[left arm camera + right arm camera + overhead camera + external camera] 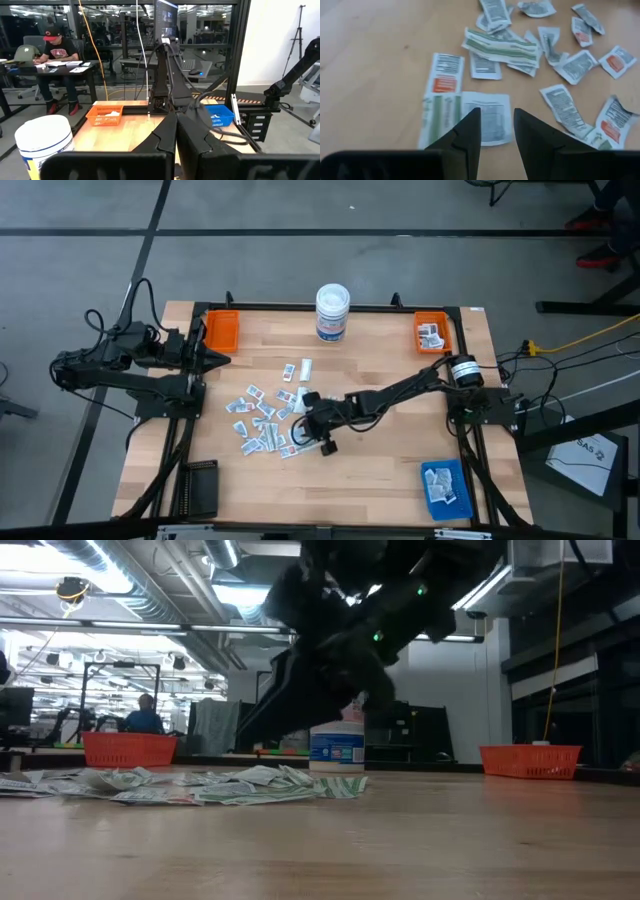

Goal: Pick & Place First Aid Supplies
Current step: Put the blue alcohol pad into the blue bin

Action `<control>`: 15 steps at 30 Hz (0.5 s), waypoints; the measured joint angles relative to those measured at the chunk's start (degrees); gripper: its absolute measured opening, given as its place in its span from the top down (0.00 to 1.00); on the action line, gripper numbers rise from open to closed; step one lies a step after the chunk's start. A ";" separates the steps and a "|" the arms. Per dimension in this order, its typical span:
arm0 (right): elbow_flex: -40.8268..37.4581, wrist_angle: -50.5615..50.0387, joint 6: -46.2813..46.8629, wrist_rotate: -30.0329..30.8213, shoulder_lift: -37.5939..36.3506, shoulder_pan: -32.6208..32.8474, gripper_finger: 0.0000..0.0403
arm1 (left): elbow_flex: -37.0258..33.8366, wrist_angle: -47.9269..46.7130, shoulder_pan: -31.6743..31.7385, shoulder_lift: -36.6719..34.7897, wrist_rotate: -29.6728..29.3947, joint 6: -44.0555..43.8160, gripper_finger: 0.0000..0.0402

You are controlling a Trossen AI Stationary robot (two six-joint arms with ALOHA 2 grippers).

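On pale wood table [380,470]: flat crinkled paper packets [485,122], dark wedge-shaped right gripper [496,131].

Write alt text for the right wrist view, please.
The right gripper hovers open just above a white printed packet on the wooden table. More small packets and green-striped strips lie scattered beyond it.
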 joint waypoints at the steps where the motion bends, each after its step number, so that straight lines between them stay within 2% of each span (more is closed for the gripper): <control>1: 0.00 0.60 0.01 0.03 0.39 -0.19 0.71 | 0.00 0.00 -0.02 -0.01 0.00 0.01 0.99; 9: 0.00 3.77 0.22 0.01 3.89 -1.52 0.71 | 0.00 0.00 -0.02 -0.01 0.01 0.00 0.99; 15: 1.49 3.88 3.44 -2.32 5.98 -2.37 0.71 | 0.00 0.00 -0.01 -0.02 0.01 0.00 0.99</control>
